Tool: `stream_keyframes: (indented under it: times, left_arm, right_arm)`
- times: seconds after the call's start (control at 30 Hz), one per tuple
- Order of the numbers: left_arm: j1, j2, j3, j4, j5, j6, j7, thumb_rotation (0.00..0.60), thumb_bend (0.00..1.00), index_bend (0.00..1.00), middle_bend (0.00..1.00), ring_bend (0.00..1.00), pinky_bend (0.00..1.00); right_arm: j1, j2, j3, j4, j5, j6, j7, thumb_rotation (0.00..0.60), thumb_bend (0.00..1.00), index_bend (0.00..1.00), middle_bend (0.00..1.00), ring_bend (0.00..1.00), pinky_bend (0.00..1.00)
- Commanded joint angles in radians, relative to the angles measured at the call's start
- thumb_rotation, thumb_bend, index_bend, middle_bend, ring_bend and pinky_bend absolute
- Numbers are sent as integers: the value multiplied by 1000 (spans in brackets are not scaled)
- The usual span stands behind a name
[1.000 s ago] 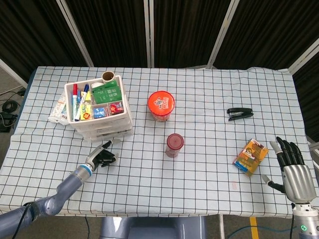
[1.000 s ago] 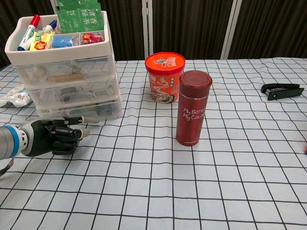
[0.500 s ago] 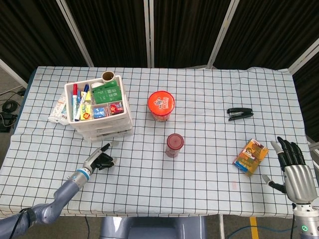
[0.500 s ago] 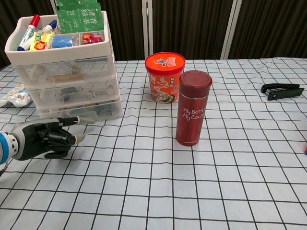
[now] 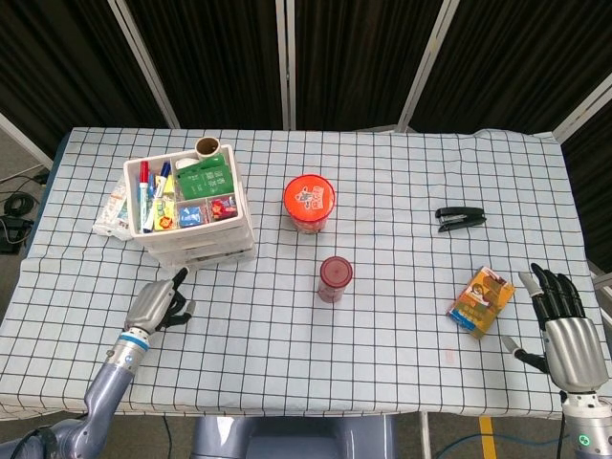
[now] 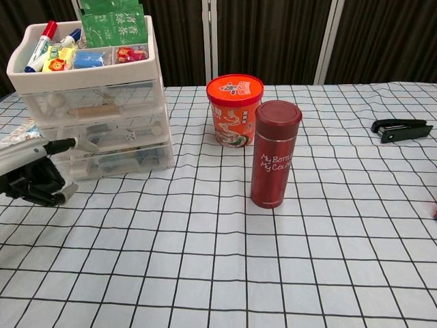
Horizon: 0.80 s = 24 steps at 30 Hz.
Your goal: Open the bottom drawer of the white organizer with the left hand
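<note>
The red flask (image 6: pixel 276 154) standing near the middle of the checked tablecloth (image 6: pixel 287 260) carries white script reading "My Bottle My Color"; the print on the orange lidded tub (image 6: pixel 234 109) behind it is too small to read. The white organizer (image 6: pixel 95 102) sits at the table's left, its open top tray holding markers (image 5: pixel 145 194), green packets (image 5: pixel 207 176) and small sachets. Its 3 clear drawers all look pushed in, with blurred contents; the bottom drawer (image 6: pixel 119 161) is at tablecloth level. The left hand (image 5: pixel 158 303) moves just in front of the organizer, holding nothing, one finger extended toward the drawers, the rest curled loosely. The right hand (image 5: pixel 558 320) is at the table's right edge, fingers spread and empty, beside an orange packet (image 5: pixel 481 300). A black stapler (image 5: pixel 460 218) lies further back.
</note>
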Motion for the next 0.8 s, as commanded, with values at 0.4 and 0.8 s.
stream_keyframes:
  times: [0.4, 0.8]
  left_arm:
    - [18, -15, 29, -54, -89, 159, 286, 600, 546, 239, 975, 1000, 933]
    - [-9, -50, 17, 26, -129, 159, 283, 600, 546, 239, 975, 1000, 933]
  right_arm:
    - [-2, 8, 1, -7, 7, -4, 5, 600, 55, 24, 0, 0, 0]
    - [-2, 7, 1, -9, 7, -7, 1, 600, 54, 23, 0, 0, 0]
